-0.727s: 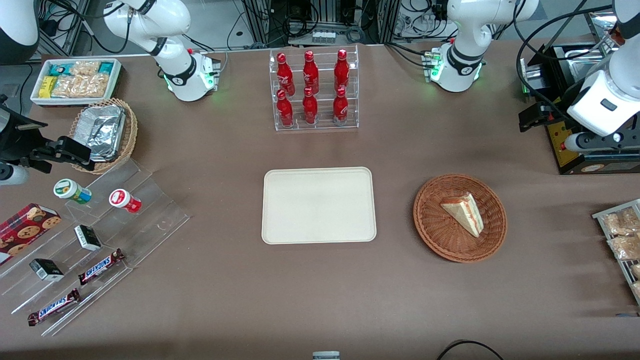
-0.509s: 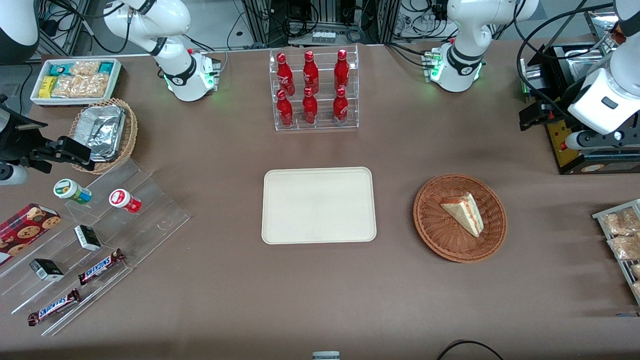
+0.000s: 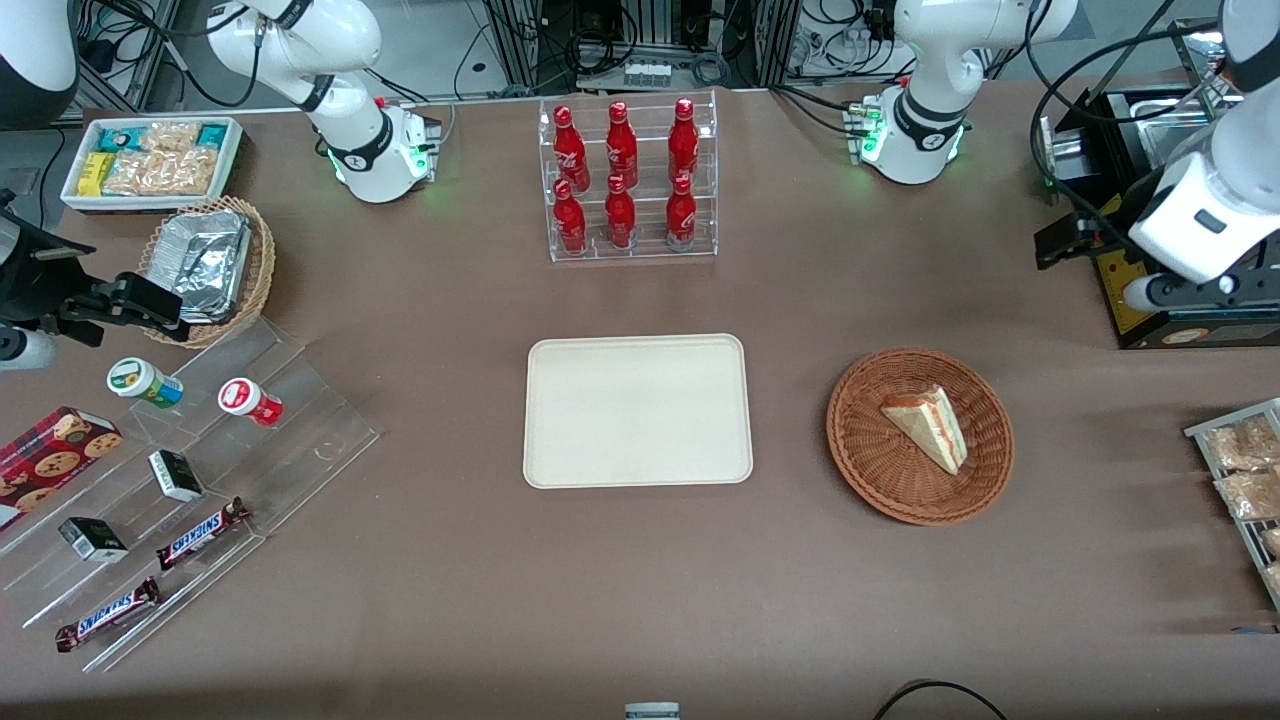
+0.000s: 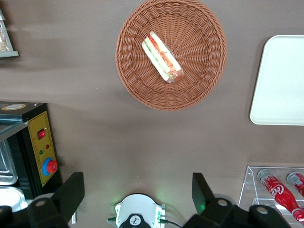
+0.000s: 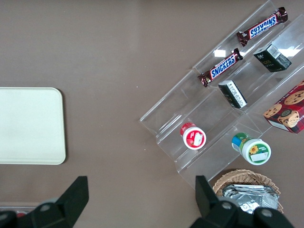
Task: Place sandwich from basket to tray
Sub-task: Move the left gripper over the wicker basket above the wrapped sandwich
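Note:
The sandwich (image 3: 928, 428) is a pale bread wedge with red and green filling, lying in the round reddish-brown wicker basket (image 3: 880, 470). The cream tray (image 3: 637, 410) lies flat beside the basket, toward the parked arm's end, with nothing on it. My left gripper (image 3: 1062, 240) hangs above the table, farther from the front camera than the basket and toward the working arm's end. It is open and holds nothing. In the left wrist view the gripper (image 4: 137, 187) has its fingers wide apart, well clear of the sandwich (image 4: 161, 57), the basket (image 4: 199, 71) and the tray (image 4: 282, 80).
A clear rack of red bottles (image 3: 625, 180) stands farther from the front camera than the tray. A black box with a yellow panel (image 3: 1150, 300) sits under the working arm. A wire rack of snack packets (image 3: 1240, 470) lies at the working arm's table end.
My left gripper and wrist have moved slightly down toward the table. The sandwich, basket and tray have not moved.

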You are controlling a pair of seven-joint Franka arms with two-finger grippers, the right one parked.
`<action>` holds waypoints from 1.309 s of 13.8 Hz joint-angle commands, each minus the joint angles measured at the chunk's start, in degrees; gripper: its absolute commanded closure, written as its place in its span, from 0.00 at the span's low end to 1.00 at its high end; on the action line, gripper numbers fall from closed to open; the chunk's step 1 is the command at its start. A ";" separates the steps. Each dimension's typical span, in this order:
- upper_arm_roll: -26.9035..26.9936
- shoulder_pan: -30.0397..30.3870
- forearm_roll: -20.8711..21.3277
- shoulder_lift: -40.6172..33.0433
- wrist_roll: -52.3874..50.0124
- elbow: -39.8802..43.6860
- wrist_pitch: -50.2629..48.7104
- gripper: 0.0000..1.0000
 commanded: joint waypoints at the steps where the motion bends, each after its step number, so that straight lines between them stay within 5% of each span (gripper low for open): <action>1: 0.76 0.08 0.14 -0.99 -0.31 -6.01 5.96 0.00; 9: 0.06 -0.35 -0.04 -3.37 -11.27 -24.03 27.84 0.00; 18: -1.44 -0.71 -0.39 2.25 -30.35 -32.31 46.14 0.00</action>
